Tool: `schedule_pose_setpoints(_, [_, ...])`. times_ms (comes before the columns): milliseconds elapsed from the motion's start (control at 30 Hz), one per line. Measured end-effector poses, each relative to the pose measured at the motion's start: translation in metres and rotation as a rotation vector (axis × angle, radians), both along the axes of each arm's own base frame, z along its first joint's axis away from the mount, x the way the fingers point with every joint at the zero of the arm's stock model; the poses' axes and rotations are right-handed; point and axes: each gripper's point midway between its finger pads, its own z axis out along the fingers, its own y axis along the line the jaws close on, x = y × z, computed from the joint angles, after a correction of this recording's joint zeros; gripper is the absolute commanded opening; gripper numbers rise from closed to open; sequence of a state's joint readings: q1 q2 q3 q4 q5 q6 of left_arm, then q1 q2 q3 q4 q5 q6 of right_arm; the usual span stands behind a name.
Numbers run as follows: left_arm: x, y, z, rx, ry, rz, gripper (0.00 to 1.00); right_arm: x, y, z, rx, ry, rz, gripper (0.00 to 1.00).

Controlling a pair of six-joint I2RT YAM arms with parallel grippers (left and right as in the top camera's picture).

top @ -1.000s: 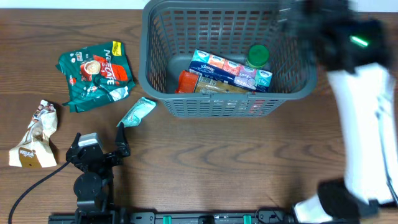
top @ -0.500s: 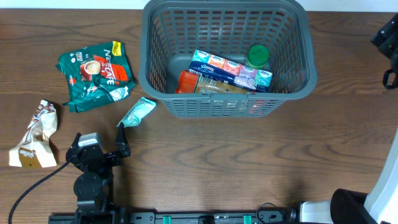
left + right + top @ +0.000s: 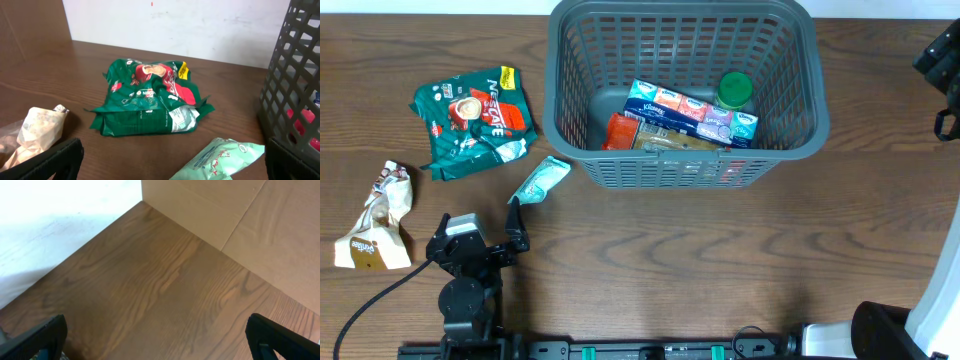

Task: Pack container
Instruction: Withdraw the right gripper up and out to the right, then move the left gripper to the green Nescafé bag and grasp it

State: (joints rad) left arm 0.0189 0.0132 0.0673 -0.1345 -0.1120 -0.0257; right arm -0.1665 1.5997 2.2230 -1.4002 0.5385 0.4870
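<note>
The container (image 3: 620,172) is part-filled. The left gripper (image 3: 480,238) and right gripper (image 3: 157,347) both gape wide, empty; next the left one probably needs to close on the pale green packet (image 3: 540,180) just above it

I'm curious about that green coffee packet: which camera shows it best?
The left wrist view: the green Nescafe packet lies large and unobstructed mid-frame. The overhead view shows it whole but smaller, left of the container. The right wrist view misses it.
</note>
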Motion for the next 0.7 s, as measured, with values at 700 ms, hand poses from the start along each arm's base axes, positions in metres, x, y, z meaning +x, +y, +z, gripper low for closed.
schedule_pose_setpoints(700, [0.004,-0.015,0.010,-0.014,-0.047,-0.088,0.99,0.000,0.000,0.000,0.001,0.002,0.000,0.99])
